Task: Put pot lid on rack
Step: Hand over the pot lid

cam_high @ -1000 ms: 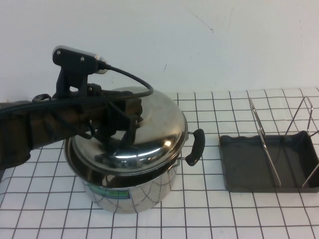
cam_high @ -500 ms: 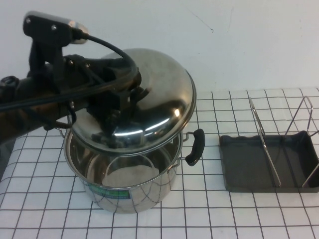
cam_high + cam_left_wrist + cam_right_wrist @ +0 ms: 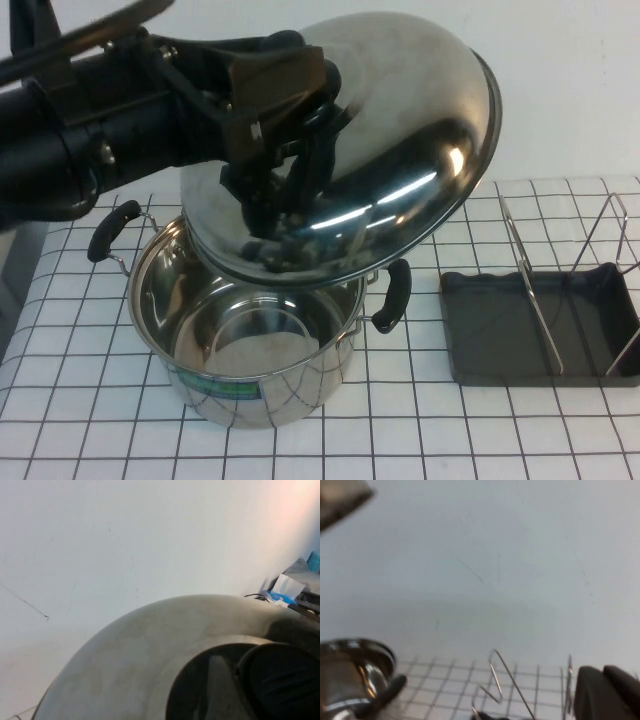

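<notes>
Change: lid [image 3: 400, 160] now clear of the pot [image 3: 250, 350], raised and tilted, rim down toward the pot's mouth; a second back just lifting off the pot, half a second back raised higher.
Meaning: lift step done, by judgement; carry to the rack [image 3: 560, 290] next.
Left gripper [image 3: 290, 130]: above the pot, clamped on the lid's knob, holding the lid in the air.
Right gripper [image 3: 607, 695]: not in the high view; dark part only at the wrist view's edge; jaws' state cannot tell.
Rack: on the table's right, well apart from the lid, wire prongs upright in the grey tray [image 3: 500, 340], nothing in it.
In the way: pot's right handle [image 3: 392, 295] between pot and tray; prongs demand an edge-on lid.
</notes>
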Robot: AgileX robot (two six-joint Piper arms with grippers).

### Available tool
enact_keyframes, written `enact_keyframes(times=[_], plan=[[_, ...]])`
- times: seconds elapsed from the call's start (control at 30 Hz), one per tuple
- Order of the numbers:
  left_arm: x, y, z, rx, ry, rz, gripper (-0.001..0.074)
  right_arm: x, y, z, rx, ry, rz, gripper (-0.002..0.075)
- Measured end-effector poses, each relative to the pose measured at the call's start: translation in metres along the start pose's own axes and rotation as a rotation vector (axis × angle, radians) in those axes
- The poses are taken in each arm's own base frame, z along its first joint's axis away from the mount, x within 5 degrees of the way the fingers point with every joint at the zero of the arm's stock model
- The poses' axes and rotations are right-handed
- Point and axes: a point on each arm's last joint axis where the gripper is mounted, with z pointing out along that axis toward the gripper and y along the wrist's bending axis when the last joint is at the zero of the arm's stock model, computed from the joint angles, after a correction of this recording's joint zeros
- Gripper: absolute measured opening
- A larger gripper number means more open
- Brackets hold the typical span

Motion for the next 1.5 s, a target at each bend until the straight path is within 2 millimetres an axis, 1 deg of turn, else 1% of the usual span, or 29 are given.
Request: enact_keyframes(times=[0.13,0.23,0.33,0.43,0.57,0.67,0.83,0.9,1.0,1.07,1.17,1.27,1.37,1.43,1.5], plan=[[0.003,0.003,0.004,0.000,0.015,-0.073,0.0335,-0.026,0.009,-0.009,-0.068,-0.095,0.065,0.0011],[0.007,0.008,0.009,-0.003,0.034,-0.127,0.0335,-0.038,0.014,-0.015,-0.117,-0.135,0.096,0.0012],[0.012,0.013,0.015,-0.008,0.054,-0.189,0.0335,-0.044,0.019,-0.018,-0.170,-0.157,0.152,0.0027],[0.015,0.017,0.022,-0.005,0.071,-0.255,0.0335,-0.047,0.023,-0.019,-0.218,-0.179,0.236,0.0063],[0.012,0.019,0.032,0.007,0.079,-0.341,0.0335,-0.051,0.026,-0.021,-0.269,-0.208,0.340,0.0129],[0.009,0.013,0.042,0.022,0.079,-0.369,0.0335,-0.055,0.026,-0.022,-0.284,-0.235,0.393,0.0174],[0.005,-0.005,0.061,0.043,0.077,-0.385,0.0335,-0.059,0.024,-0.023,-0.282,-0.282,0.436,0.0204],[0.004,-0.009,0.068,0.022,0.064,-0.417,0.0335,-0.061,0.023,-0.024,-0.286,-0.304,0.477,0.0231],[0.008,-0.013,0.076,-0.011,0.059,-0.468,0.0335,-0.065,0.021,-0.025,-0.288,-0.342,0.557,0.0321],[0.008,-0.012,0.079,-0.040,0.046,-0.509,0.0335,-0.067,0.020,-0.025,-0.291,-0.361,0.603,0.0398],[0.012,-0.008,0.083,-0.079,0.037,-0.603,0.0335,-0.068,0.019,-0.026,-0.290,-0.378,0.620,0.0466],[0.017,-0.006,0.088,-0.087,0.048,-0.713,0.0335,-0.069,0.018,-0.026,-0.281,-0.386,0.621,0.0488],[0.019,-0.005,0.090,-0.089,0.056,-0.768,0.0335,-0.069,0.017,-0.026,-0.271,-0.393,0.610,0.0494],[0.017,-0.006,0.092,-0.079,0.054,-0.780,0.0335,-0.069,0.017,-0.026,-0.262,-0.399,0.576,0.0496],[0.011,-0.009,0.093,-0.053,0.048,-0.784,0.0335,-0.069,0.017,-0.026,-0.254,-0.403,0.539,0.0496]])
